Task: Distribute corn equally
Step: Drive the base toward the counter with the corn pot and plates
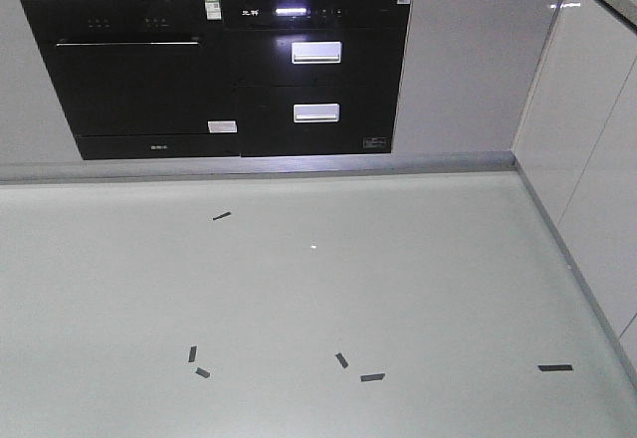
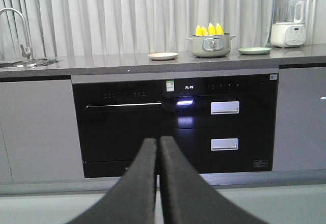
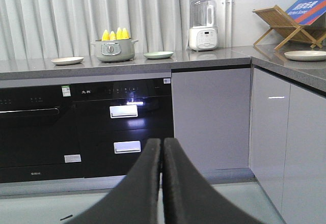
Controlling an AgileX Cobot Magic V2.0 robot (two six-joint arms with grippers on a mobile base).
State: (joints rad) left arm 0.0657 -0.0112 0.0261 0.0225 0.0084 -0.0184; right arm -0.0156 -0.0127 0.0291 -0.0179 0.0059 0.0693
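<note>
Several yellow corn cobs (image 2: 209,29) stand upright in a grey-green pot (image 2: 211,46) on the far countertop. The right wrist view shows the same corn (image 3: 115,34) and pot (image 3: 115,50). A cream plate (image 2: 163,56) lies left of the pot and a green plate (image 2: 254,51) lies right of it. My left gripper (image 2: 158,141) is shut and empty, low in front of the black appliances, far from the counter. My right gripper (image 3: 162,142) is likewise shut and empty. Neither gripper shows in the front view.
Black built-in appliances (image 1: 219,75) sit under the counter. A sink and tap (image 2: 20,35) are at far left, a white blender (image 3: 203,25) at right. On the right-hand side counter are a wooden rack (image 3: 285,23) and a plate (image 3: 305,55). Dark tape marks (image 1: 370,376) dot the pale floor.
</note>
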